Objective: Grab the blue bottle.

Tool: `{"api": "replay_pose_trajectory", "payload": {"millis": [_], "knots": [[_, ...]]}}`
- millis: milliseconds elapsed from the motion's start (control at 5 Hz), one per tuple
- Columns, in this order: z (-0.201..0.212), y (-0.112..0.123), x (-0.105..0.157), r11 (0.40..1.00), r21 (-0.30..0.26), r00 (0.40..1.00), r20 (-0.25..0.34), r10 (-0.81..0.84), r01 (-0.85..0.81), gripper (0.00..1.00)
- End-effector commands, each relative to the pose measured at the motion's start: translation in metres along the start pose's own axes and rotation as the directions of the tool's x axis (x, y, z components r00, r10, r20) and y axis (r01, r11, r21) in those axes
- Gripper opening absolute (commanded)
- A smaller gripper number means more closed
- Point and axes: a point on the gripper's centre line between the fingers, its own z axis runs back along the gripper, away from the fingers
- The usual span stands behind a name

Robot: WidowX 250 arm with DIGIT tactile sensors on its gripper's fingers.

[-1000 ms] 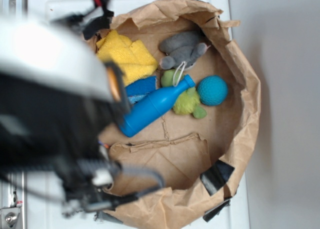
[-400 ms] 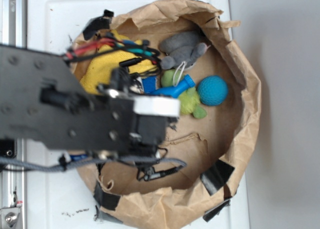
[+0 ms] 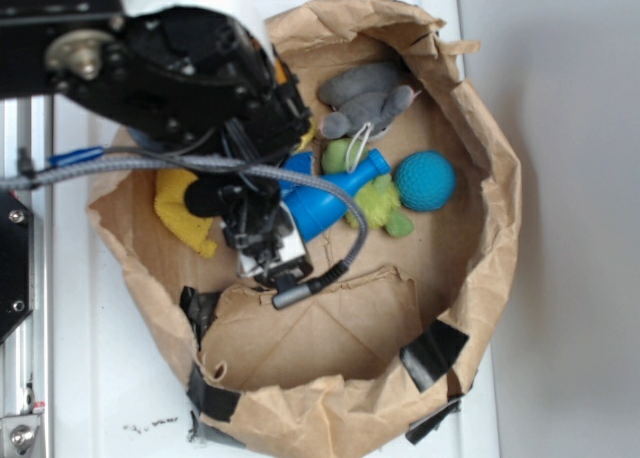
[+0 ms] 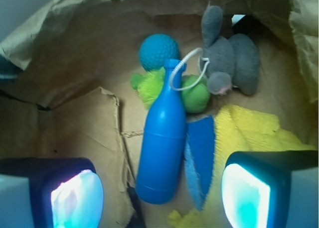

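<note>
The blue bottle (image 4: 163, 138) lies on the floor of the brown paper bag (image 3: 480, 128), cap pointing toward the teal ball (image 4: 158, 51). In the exterior view its neck and much of its body show from under the arm. My gripper (image 4: 162, 200) is open, above the bottle's base end, one finger (image 4: 75, 200) on each side of it with wide gaps. In the exterior view the gripper (image 3: 270, 263) hangs over the bag's floor, its fingers hidden under the wrist.
A grey plush mouse (image 3: 370, 98), a green plush toy (image 3: 375, 203), a yellow cloth (image 3: 180, 208) and a flat blue cloth (image 4: 202, 153) lie close around the bottle. A white cord loop (image 4: 187, 71) hangs over the bottle's neck. The bag walls stand high all round.
The arm has swung over the bag and the gripper has come down over the bottle's base end, covering only that end of the bottle in the exterior view. The toys have not moved.
</note>
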Motion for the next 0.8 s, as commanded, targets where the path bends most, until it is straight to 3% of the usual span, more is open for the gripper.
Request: {"api": "replay_pose_trajectory", "payload": {"millis": [0, 200, 400, 600], "knots": [[-0.026, -0.023, 0.010, 0.998, 0.055, 1.000, 0.014, 0.007, -0.007, 1.00], [-0.048, -0.030, 0.010, 0.997, 0.070, 1.000, 0.015, -0.007, 0.006, 1.00], [-0.064, -0.020, 0.014, 0.994, 0.108, 1.000, 0.029, -0.011, 0.008, 1.00], [-0.054, -0.004, 0.016, 0.993, 0.117, 0.999, 0.050, 0.005, -0.010, 1.00]]}}
